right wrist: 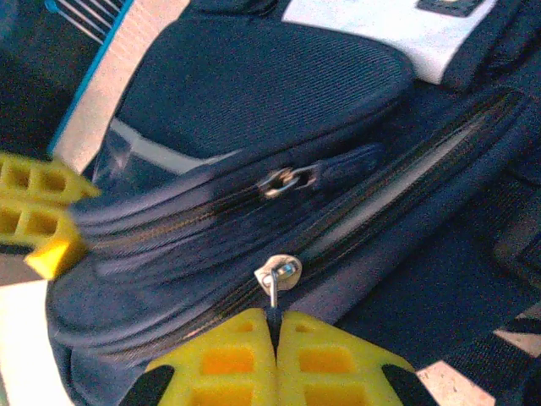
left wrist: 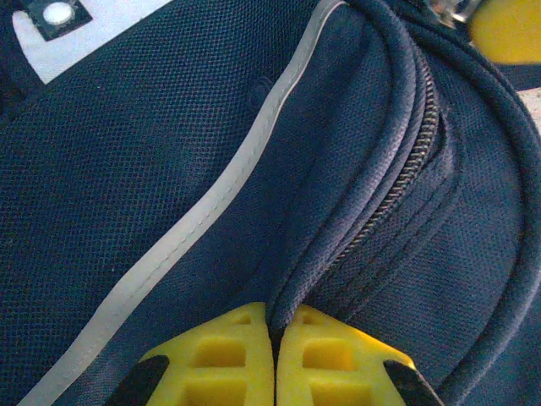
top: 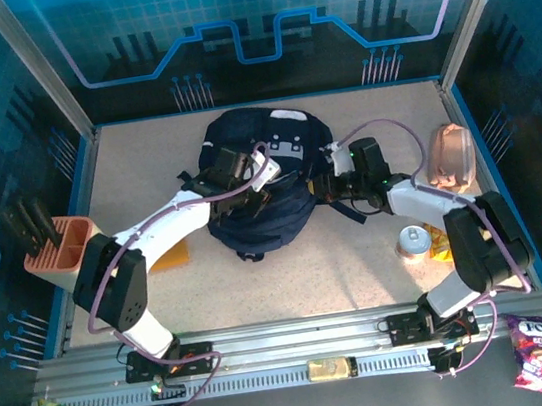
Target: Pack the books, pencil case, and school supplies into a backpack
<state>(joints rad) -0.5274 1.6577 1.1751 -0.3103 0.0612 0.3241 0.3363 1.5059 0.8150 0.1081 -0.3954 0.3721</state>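
- Centre of the top view: your two arms meet on the navy backpack [top: 272, 221], apparently to brace it while a zipper runs.
- Left wrist view, bottom centre: your left gripper [left wrist: 275, 326] is clamped on a fabric ridge beside the zipper teeth, anchoring the bag.
- Right wrist view: your right gripper [right wrist: 275, 317] pinches the metal zipper pull [right wrist: 276, 279], too small to make out overhead.
- The top view adds the pencil case [top: 452, 159] at right and the orange pad [top: 170, 260] at lower left, both outside the bag.
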